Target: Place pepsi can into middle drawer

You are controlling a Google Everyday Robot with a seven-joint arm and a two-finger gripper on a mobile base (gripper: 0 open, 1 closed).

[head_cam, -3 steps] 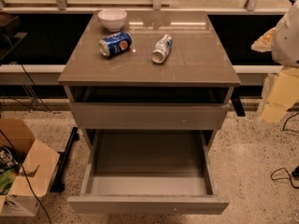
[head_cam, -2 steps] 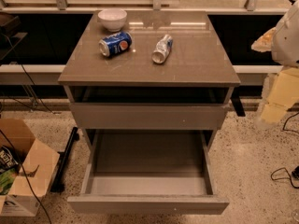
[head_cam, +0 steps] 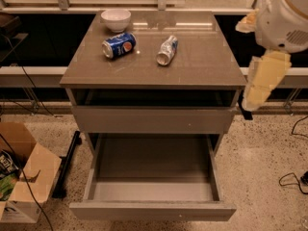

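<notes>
The pepsi can (head_cam: 119, 45), blue with a round logo, lies on its side at the back left of the cabinet top (head_cam: 202, 66). The middle drawer (head_cam: 154, 160) is pulled out wide below a closed drawer front, and its flat grey floor holds nothing. My arm (head_cam: 267, 76), white and cream, hangs at the cabinet's right side. The gripper (head_cam: 246, 112) is the pair of cream fingers at its lower end, beside the cabinet's right edge and well away from the can.
A silvery-white can (head_cam: 167, 50) lies on its side right of the pepsi can. A white bowl (head_cam: 116, 19) stands behind them. A cardboard box (head_cam: 26, 177) and cables lie on the floor at left, and more cables (head_cam: 293, 177) at right.
My arm has shifted a little left and up, closer to the cabinet's right side. The cans, bowl and drawer have not moved.
</notes>
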